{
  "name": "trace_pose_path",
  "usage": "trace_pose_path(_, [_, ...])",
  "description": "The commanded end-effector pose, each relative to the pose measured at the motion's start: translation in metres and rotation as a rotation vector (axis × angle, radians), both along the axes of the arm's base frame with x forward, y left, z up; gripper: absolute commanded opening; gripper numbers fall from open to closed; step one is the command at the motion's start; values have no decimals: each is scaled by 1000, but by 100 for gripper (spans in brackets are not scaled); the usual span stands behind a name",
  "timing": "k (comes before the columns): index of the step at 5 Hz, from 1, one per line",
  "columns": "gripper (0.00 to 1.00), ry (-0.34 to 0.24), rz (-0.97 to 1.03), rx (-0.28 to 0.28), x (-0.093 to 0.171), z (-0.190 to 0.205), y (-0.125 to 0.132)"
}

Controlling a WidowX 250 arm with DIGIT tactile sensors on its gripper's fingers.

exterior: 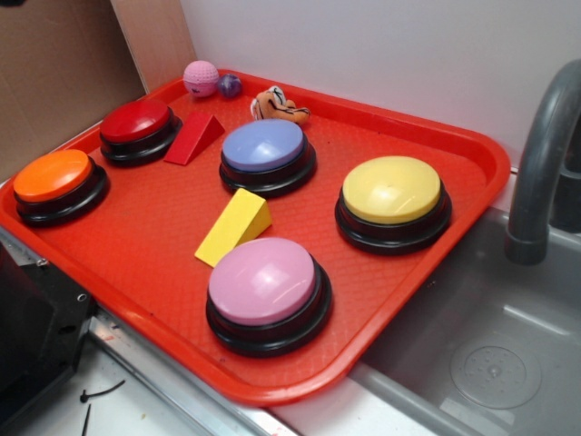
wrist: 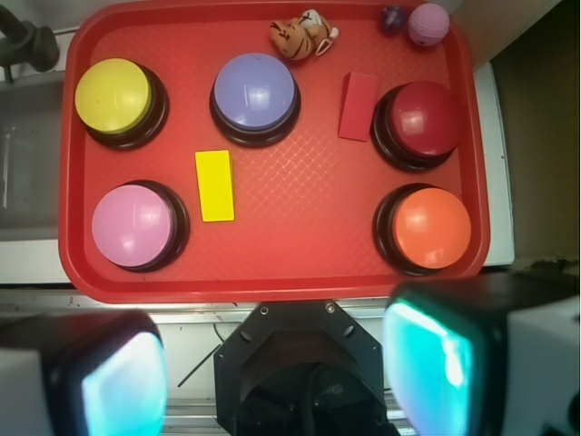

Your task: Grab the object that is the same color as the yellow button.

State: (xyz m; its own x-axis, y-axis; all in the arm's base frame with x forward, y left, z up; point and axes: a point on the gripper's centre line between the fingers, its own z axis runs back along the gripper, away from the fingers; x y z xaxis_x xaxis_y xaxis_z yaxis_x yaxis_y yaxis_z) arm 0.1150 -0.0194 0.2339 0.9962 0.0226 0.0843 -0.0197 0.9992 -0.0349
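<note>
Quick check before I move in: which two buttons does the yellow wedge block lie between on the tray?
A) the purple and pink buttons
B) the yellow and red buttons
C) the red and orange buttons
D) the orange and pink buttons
A: the yellow wedge block lies on the tray between the purple button behind it and the pink button in front, apart from both.
</note>
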Motion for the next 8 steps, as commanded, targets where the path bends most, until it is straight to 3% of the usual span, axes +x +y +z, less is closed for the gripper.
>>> trace_pose_path(1, [100, -106, 193, -57, 13, -12, -10])
trace_pose_path(3, [100, -167, 544, -33, 37, -57, -16])
trace_pose_path(4, [100, -187, 588, -21, 46, -76, -19])
trace_pose_path(5, [100, -194, 540, -61, 60, -101, -17])
trace_pose_path(7, [100, -150, 488, -119, 78, -142, -20])
trace_pose_path(8, [100, -141, 471, -110, 84, -157, -28])
